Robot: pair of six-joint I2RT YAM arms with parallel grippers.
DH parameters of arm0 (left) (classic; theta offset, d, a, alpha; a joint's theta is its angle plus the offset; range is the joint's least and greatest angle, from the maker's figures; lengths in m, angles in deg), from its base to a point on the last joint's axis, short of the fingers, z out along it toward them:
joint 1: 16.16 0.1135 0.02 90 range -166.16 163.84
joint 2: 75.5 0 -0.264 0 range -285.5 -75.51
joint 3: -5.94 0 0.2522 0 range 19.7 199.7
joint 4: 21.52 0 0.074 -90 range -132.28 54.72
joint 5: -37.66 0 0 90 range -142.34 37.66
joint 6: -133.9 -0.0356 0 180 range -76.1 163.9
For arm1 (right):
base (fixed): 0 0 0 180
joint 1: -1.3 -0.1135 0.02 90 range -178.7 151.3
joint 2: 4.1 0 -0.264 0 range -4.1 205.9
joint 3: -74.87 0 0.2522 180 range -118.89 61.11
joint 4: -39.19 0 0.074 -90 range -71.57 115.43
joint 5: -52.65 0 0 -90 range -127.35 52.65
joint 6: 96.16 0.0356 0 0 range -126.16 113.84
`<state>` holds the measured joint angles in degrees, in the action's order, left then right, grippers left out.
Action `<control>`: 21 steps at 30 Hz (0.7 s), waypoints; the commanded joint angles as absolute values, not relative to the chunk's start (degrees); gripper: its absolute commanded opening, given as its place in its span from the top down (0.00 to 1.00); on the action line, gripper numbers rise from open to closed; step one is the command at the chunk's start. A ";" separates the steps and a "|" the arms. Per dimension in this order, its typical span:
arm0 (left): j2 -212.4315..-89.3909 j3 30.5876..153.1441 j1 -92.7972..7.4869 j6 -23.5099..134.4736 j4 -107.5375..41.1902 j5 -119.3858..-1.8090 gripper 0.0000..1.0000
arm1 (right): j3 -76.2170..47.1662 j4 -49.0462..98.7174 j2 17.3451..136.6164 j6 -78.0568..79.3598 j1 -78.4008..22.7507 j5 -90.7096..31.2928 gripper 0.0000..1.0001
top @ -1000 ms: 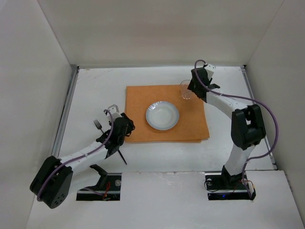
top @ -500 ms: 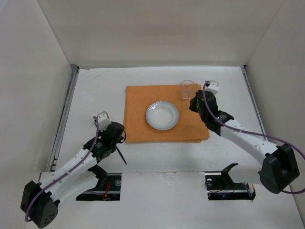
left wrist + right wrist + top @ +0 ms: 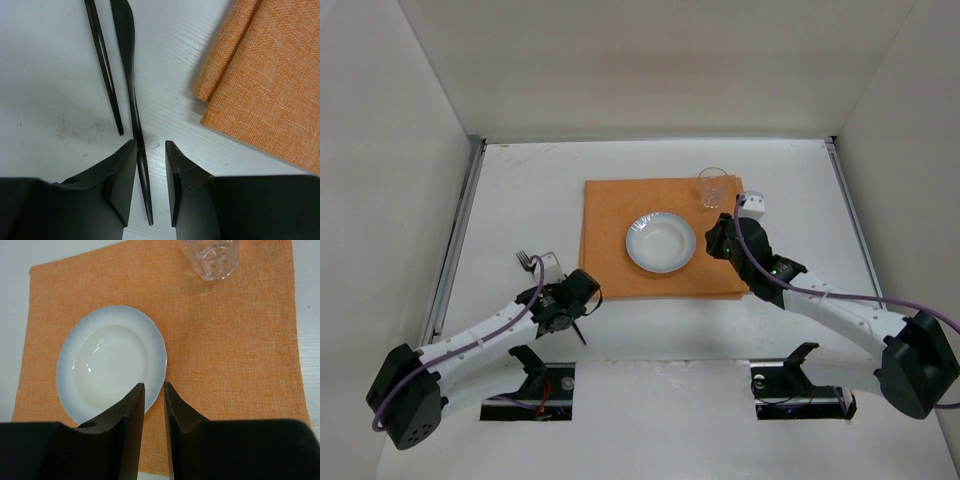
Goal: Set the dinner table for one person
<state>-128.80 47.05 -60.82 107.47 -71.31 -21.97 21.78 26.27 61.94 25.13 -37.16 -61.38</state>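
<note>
- Nearest in, the left gripper (image 3: 150, 144) was down low over the white worktop (image 3: 520, 190), jaws a narrow way apart.
- A slim black utensil (image 3: 131, 75) ran straight up through that gap. It hugged the left finger (image 3: 120, 175) with a sliver of worktop showing on its other side, so it sat between the jaws and was not pinched.
- Right beside it on the left lay a thinner black rod (image 3: 102, 65), its tip stopping just short of the fingers.
- Off to the right, close by, was the doubled-over corner of the orange mat (image 3: 270, 85).
- From above, fork tines (image 3: 525, 262) showed on the worktop just past the gripper. Which of the two black pieces they belonged to, I couldn't tell.
- The worktop spread under everything, with a thin rail (image 3: 455, 250) down its left edge and another on the right.
- Further out, the white plate (image 3: 661, 242) sat mid-mat.
- The right gripper (image 3: 154, 387) hung over the mat at the plate's right rim. Its jaws were barely parted and held nothing, with plate edge and cloth visible through the slit.
- Beyond it, the clear glass (image 3: 212, 257) stood upright at the mat's far right corner, apart from the plate.
</note>
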 commanded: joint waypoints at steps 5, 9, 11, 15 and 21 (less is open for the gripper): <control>-131.32 46.86 -62.08 112.72 -73.68 -23.16 0.74 | 21.91 31.32 60.77 24.42 -37.94 -60.46 0.71; -131.49 46.42 -62.08 113.34 -73.69 -22.98 0.74 | 22.26 31.58 60.24 24.60 -37.94 -60.20 0.70; -132.54 45.72 -62.08 113.77 -72.99 -23.24 0.75 | 22.44 31.58 59.62 24.60 -37.94 -60.03 0.70; -133.69 45.98 -62.25 114.65 -73.16 -23.25 0.77 | 22.88 31.58 59.09 25.04 -37.68 -60.03 0.70; -131.58 45.10 -61.46 115.62 -74.21 -24.03 0.77 | 22.96 31.58 59.00 25.04 -37.76 -59.94 0.69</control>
<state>-132.91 46.20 -61.87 114.31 -72.07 -23.50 22.72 28.11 60.08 25.13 -37.42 -60.24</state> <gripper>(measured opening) 0.236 0.306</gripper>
